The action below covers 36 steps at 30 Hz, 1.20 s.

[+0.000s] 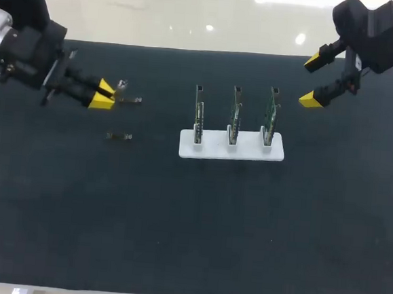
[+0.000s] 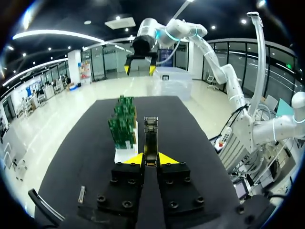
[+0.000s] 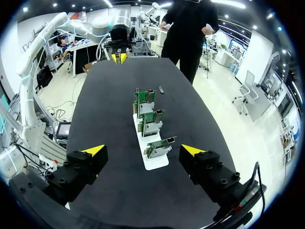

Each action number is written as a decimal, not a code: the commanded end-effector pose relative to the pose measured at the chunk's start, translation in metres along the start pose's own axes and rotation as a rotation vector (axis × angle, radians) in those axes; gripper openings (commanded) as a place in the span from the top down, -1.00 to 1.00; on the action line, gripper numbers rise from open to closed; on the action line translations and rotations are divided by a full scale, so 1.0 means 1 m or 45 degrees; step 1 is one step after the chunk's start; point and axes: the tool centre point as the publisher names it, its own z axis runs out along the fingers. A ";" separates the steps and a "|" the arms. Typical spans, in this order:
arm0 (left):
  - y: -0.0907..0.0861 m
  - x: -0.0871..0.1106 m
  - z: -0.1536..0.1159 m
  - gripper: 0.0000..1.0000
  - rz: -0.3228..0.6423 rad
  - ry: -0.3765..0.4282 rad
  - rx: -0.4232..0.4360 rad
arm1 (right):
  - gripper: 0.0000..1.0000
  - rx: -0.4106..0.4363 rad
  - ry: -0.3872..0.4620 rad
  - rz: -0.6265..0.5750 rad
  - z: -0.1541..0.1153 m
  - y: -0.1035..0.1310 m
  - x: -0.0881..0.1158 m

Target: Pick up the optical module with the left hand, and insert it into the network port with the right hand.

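Left fingers [image 2: 136, 159]: closed on optical module [image 2: 150, 136], pinched at rear end, front end projecting toward board rack [image 1: 230, 151].
Optical module position: raised off bench [image 1: 177, 220], left of board rack.
Right fingers [image 3: 95, 150]: spread wide, empty, raised, right of board rack.
Board rack: white base, three green circuit boards [image 1: 234, 116] standing upright in a row.
Second module [image 1: 119, 136]: flat on bench, left of board rack, near left fingers.
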 end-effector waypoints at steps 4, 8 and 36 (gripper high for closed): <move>0.012 -0.036 0.046 1.00 0.056 -0.427 -0.067 | -1.00 0.002 0.000 0.000 0.000 0.001 0.000; 0.019 -0.056 0.065 1.00 0.064 -0.529 -0.068 | -1.00 0.002 0.000 0.000 0.000 0.001 0.000; 0.037 -0.125 0.152 1.00 0.063 -0.711 -0.122 | -1.00 0.002 0.000 0.000 0.000 0.001 0.000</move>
